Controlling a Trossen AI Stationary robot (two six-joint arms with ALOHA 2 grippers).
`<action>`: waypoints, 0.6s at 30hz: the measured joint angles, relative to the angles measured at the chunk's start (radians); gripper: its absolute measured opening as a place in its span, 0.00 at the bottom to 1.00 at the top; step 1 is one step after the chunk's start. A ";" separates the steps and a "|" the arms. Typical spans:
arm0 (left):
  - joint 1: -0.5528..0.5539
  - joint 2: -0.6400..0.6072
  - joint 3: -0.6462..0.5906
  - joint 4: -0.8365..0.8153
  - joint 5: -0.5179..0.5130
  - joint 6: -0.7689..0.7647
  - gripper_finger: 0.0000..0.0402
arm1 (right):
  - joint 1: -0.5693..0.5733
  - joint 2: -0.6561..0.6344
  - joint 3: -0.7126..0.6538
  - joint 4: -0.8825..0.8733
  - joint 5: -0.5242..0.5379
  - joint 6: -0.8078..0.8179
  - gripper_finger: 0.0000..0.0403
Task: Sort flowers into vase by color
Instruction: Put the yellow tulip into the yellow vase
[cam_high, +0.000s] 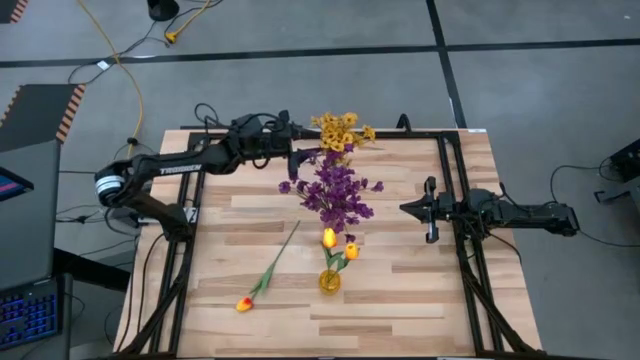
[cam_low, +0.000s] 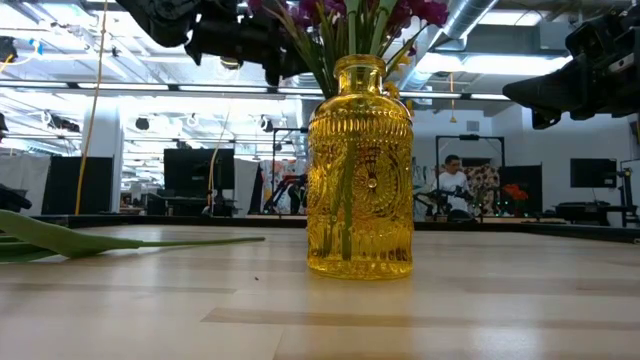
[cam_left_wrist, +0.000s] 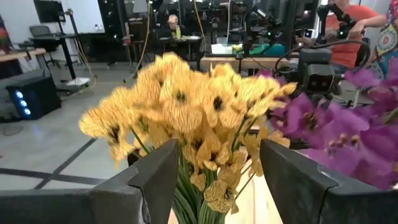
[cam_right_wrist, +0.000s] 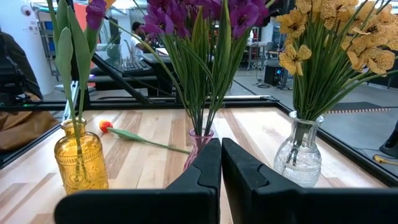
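The small yellow clustered flowers (cam_high: 342, 130) stand in a clear glass vase (cam_right_wrist: 301, 155) at the table's far edge. My left gripper (cam_high: 312, 152) is open beside them. In the left wrist view its fingers (cam_left_wrist: 158, 180) stand on either side of the bunch's green stems (cam_left_wrist: 199, 208). The purple flowers (cam_high: 335, 190) stand in a pink vase (cam_right_wrist: 199, 146) at mid-table. Two yellow-orange tulips (cam_high: 329, 238) stand in an amber glass vase (cam_low: 360, 170) nearer the front. One loose tulip (cam_high: 265, 275) lies flat on the table to its left. My right gripper (cam_high: 415, 208) is shut and empty at the table's right.
Black frame rails (cam_high: 455, 200) run along the table's left, right and far edges. The three vases stand in a line from far to near down the table's middle. Bare wood (cam_high: 400, 300) lies at the near right. People and equipment show in the room beyond the table.
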 joint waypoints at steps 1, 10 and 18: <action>0.000 -0.011 0.000 -0.008 0.000 0.005 0.53 | 0.000 0.000 0.000 0.000 0.000 0.000 0.11; 0.000 -0.140 0.000 -0.124 -0.031 0.041 0.53 | 0.000 0.000 0.000 0.000 0.000 0.000 0.11; 0.000 -0.295 0.000 -0.250 -0.049 0.040 0.53 | 0.000 0.000 0.000 0.000 0.000 0.000 0.11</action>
